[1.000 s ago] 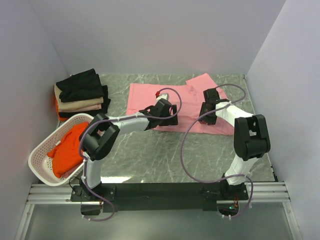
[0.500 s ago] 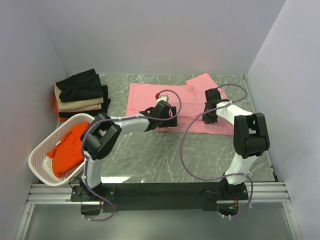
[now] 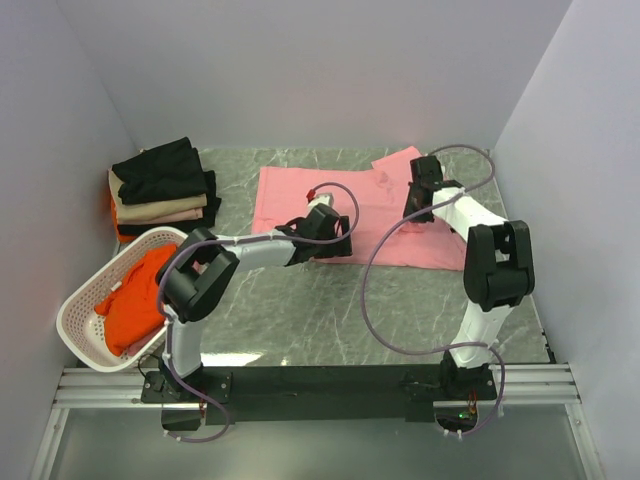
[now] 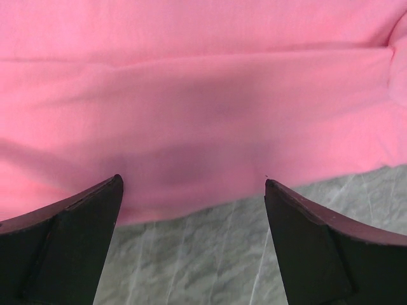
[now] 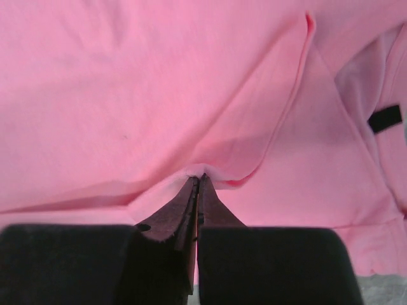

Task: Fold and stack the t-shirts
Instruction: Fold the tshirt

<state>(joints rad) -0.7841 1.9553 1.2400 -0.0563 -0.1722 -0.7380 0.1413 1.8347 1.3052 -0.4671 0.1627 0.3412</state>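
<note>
A white perforated basket (image 3: 85, 290) at the bench's (image 3: 300, 310) left edge holds an orange-red t-shirt (image 3: 135, 300). The pink t-shirt (image 3: 290, 195) lies on the bench. The right fingers (image 5: 181, 213) pinch its fold, and the left fingers (image 4: 63, 248) are spread above its near hem.

A white perforated basket (image 3: 78, 303) lies tilted by the left wall (image 3: 50, 150), at the near left of a grey, white-veined marble tabletop (image 3: 300, 310). Plain pale walls close in the left, back and right sides. A black plate (image 3: 330, 380) on aluminium rails (image 3: 100, 385) runs along the near edge.
</note>
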